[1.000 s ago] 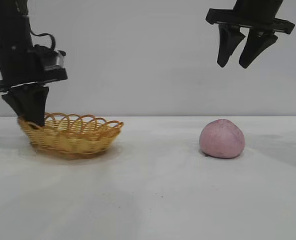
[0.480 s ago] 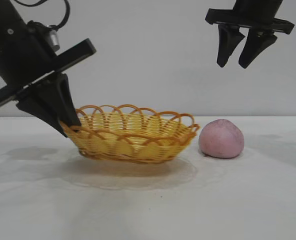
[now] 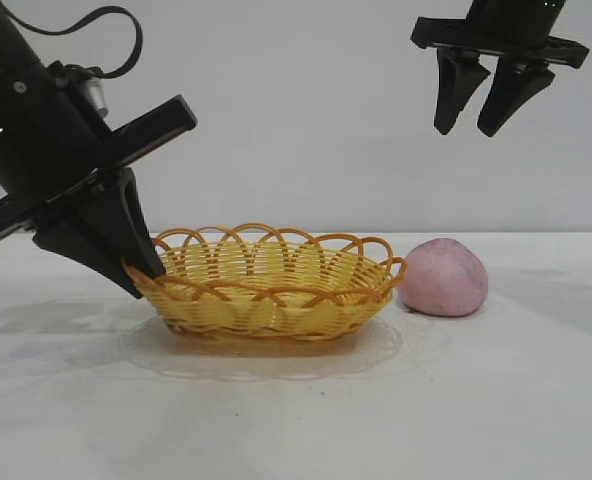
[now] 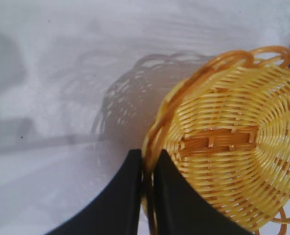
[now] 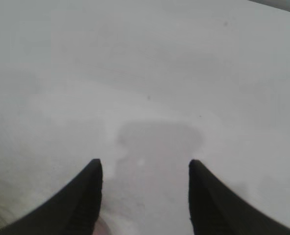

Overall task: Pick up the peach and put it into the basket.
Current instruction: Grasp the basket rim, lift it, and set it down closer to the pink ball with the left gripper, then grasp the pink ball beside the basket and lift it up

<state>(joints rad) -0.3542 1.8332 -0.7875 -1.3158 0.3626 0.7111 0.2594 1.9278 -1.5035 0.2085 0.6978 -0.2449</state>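
1. Left gripper: tilted, its two dark fingers pinched together on the scalloped rim at one end of the basket; in the left wrist view the rim strand runs up through the narrow slit between them.
2. Basket: a shallow yellow-orange wicker oval extending away from the left gripper toward the peach. The gripped end sits slightly higher than the far end, and a shadow lies on the table beneath it. Whether its underside touches the table cannot be told.
3. Peach: a matte pinkish-mauve dome resting on the table just beyond the basket's far end, next to the rim or barely touching it, well away from the left gripper.
4. Right gripper: high above the table, fingers spread apart and holding nothing. The peach lies well below it, almost directly underneath.
5. Right wrist view: the two parted fingertips frame bare table with the gripper's own shadow between them.
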